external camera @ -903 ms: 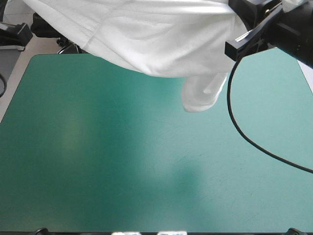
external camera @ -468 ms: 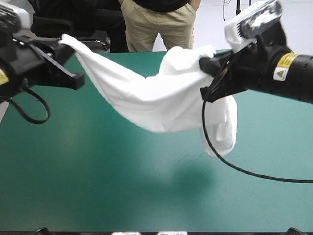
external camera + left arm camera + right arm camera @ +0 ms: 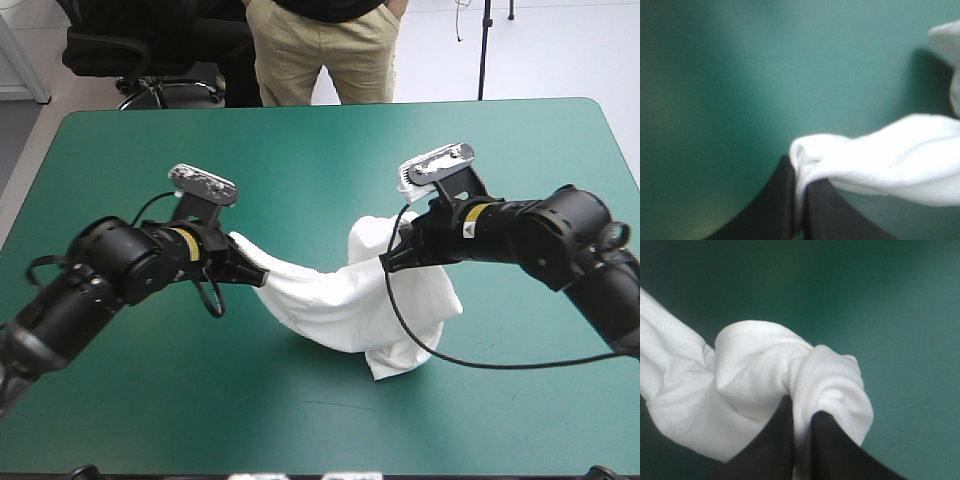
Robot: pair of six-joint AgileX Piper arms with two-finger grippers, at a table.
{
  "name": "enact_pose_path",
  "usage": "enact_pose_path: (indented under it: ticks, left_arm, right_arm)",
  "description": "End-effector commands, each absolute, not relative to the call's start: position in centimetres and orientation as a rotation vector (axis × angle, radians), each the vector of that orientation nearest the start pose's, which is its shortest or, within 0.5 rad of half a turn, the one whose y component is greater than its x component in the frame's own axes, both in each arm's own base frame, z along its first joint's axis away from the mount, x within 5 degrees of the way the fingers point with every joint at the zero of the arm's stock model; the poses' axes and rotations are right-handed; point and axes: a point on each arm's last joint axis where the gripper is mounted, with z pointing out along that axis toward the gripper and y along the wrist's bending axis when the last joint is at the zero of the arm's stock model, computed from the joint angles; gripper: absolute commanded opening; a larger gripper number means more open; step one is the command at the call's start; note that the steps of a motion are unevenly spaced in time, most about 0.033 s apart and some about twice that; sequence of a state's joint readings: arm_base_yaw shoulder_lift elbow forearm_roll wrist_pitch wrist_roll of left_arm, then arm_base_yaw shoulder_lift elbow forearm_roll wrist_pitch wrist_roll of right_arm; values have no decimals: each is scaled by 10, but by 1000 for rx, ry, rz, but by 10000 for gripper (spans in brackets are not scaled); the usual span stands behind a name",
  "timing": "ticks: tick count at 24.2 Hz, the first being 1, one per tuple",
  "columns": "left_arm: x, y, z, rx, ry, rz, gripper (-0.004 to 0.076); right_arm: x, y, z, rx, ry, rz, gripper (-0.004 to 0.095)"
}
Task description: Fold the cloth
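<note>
Gripping at both ends, folks: the left gripper (image 3: 250, 270), left of centre in the high view, has its black fingers pinched all but together on one end of the white T-shirt (image 3: 345, 300). The right gripper (image 3: 392, 258), just right of centre, is pinched the same way on the other end. Both arms are stretched low over the teal-green table cover (image 3: 300, 150), one coming in from the lower left of the frame, the other from the right edge.

Between them the T-shirt sags in a loose swag across the middle of the frame. It runs from the left gripper down and to the right, then climbs to the right gripper. Below the right gripper it bunches into a crumpled heap, its lowest fold resting on the cover a little below centre. The stretch nearest the left gripper hangs clear of the cover.

Up close on the left wrist, a rolled edge of cloth is squeezed between the fingers, bulges just past their tips and trails off to one side over bare cover. On the right wrist, a thick folded wad sits clamped between the fingers, spilling past both tips.
</note>
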State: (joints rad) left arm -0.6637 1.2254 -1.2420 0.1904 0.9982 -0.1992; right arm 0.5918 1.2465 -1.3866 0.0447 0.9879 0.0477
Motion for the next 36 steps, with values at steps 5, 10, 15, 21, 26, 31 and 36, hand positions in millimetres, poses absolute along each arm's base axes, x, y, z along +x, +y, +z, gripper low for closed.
enact_pose_path:
  ticks: [5, 10, 15, 21, 26, 31, 36]
  left_arm:
    - [276, -143, 341, 496, 2339, -73, -17]
    - [337, -114, 299, 354, 2471, 27, -17]
    - [364, -115, 268, 283, 2492, -40, -17]
    - [363, -112, 270, 457, 2563, 57, 281]
    - [356, -106, 312, 459, 2545, 113, 460]
    - [330, -96, 361, 446, 2431, 111, 457]
    - [299, -85, 390, 444, 2401, 119, 456]
  right_arm:
    - [287, 156, 375, -425, 2212, 320, -17]
    - [343, 154, 318, -376, 2371, 265, -17]
    - [383, 172, 300, -429, 2440, 288, 272]
    - [389, 178, 327, -514, 2471, 299, 537]
    - [367, 169, 374, -558, 2444, 298, 536]
    - [329, 151, 412, -604, 2445, 256, 536]
    - [288, 134, 449, -577, 2388, 273, 513]
